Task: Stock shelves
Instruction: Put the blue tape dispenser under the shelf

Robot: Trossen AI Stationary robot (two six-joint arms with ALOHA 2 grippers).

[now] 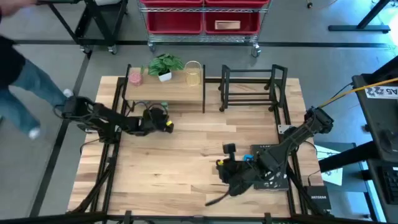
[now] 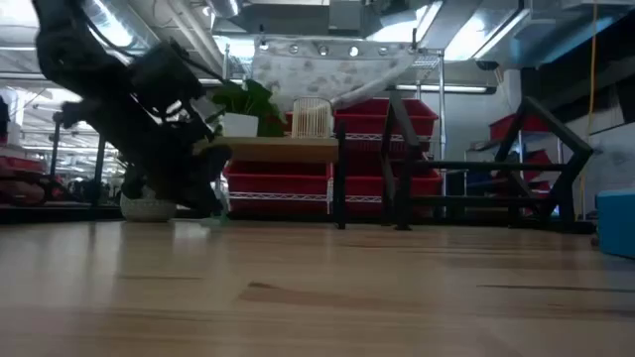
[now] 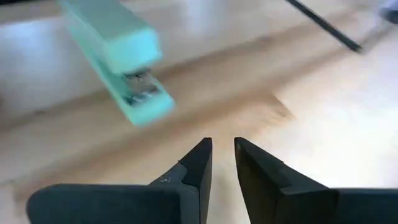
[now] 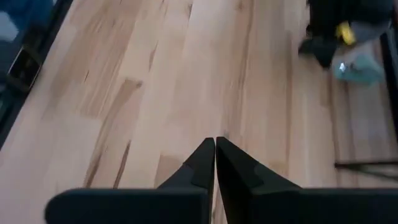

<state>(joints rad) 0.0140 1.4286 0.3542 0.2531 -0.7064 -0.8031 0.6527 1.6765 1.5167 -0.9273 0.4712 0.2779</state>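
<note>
- The left gripper [image 3: 222,152] hovers empty, its fingers a narrow gap apart, beside a mint-green plastic stapler [image 3: 118,59] lying on the light wooden table [image 1: 199,155], apparently just in front of the wood-topped two-tier shelf [image 1: 166,92].
- The black open-frame metal rack [image 1: 252,87] stands just beside that shelf.
- The right gripper [image 4: 215,152] is closed with nothing in it, over bare tabletop.

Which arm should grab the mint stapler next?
Left, probably. The left tool hovers just short of the stapler, slightly open, beside the wood-topped shelf. The right tool is shut, over bare table well away from the shelf.
</note>
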